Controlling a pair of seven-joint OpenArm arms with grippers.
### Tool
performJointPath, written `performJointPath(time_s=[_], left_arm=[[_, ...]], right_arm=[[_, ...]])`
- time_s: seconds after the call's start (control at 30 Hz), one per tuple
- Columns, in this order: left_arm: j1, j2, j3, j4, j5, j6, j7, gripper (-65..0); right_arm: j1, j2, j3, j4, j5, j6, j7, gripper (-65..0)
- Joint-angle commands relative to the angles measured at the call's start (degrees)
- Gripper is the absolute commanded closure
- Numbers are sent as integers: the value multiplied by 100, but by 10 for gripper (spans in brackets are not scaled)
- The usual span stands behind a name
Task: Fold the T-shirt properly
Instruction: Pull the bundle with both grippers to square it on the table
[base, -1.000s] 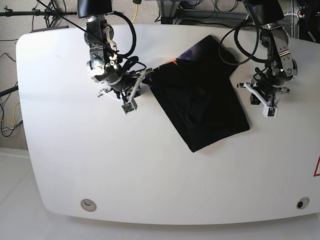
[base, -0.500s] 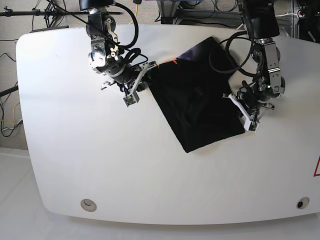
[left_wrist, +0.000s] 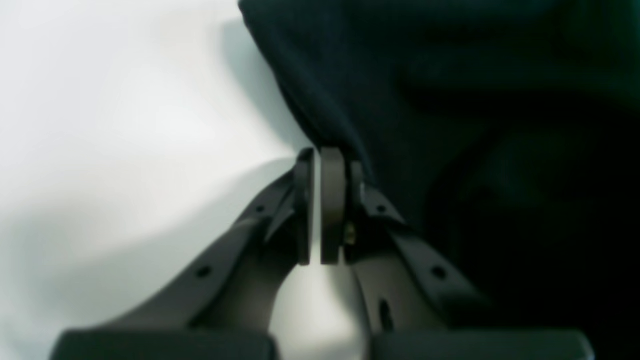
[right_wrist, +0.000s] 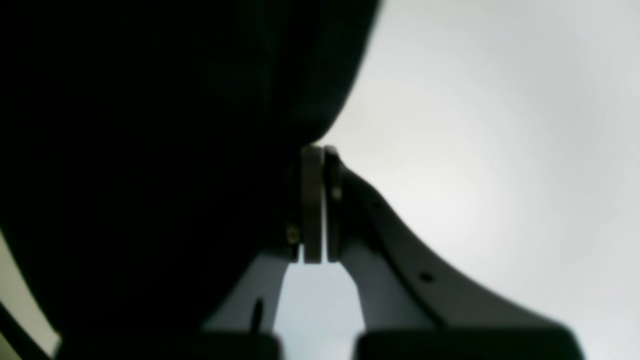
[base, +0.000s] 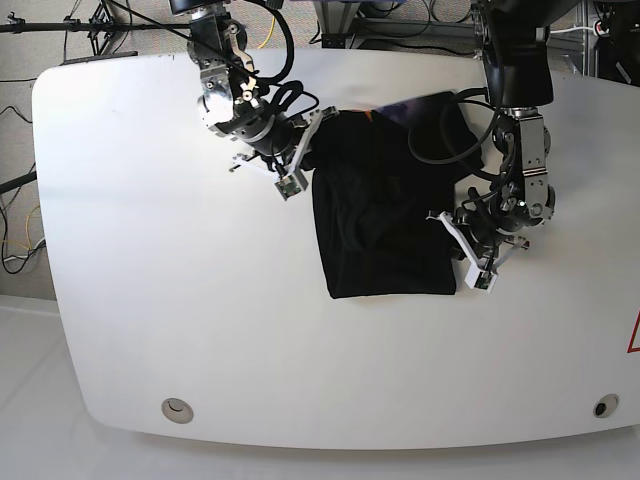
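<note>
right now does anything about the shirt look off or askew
Mostly tidy: the T-shirt is held up as a roughly rectangular folded bundle over the table. One odd spot: its far right corner sticks out past the fold, under the arm's cables. Both the left gripper and right gripper look pinched shut on its edges.

The T-shirt (base: 385, 225) is plain black, with a small orange fleck and a purple tinge at its top edge (both too small to make out a pattern). The table (base: 150, 300) is white, with a red marking at its right rim. The left gripper (left_wrist: 322, 210) has dark grey fingers; the right gripper (right_wrist: 315, 205) shows pale grey fingers with dark screw holes.
</note>
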Motion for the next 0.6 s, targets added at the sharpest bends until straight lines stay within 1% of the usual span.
performJointPath(time_s=[0.0,0.27,0.43,0.57], left_arm=[[-143,-22,112,79,-79,-11,-253,-16],[-223,-49,182,176,-97,-11,-288,-16],[-223,-66,129,580,-97,-11,-288,-16],[-152,-66,-99,1037,-79,-11,-270,-16]], right_arm=[[-43,60,-120,-18,-40,31,-357,-8],[98,77,-111,-9,-49,-22,-340,-8],[195,77,161,184,-49,-22,-340,-8],[256,77,390,589,-49,-22,-349,-8]])
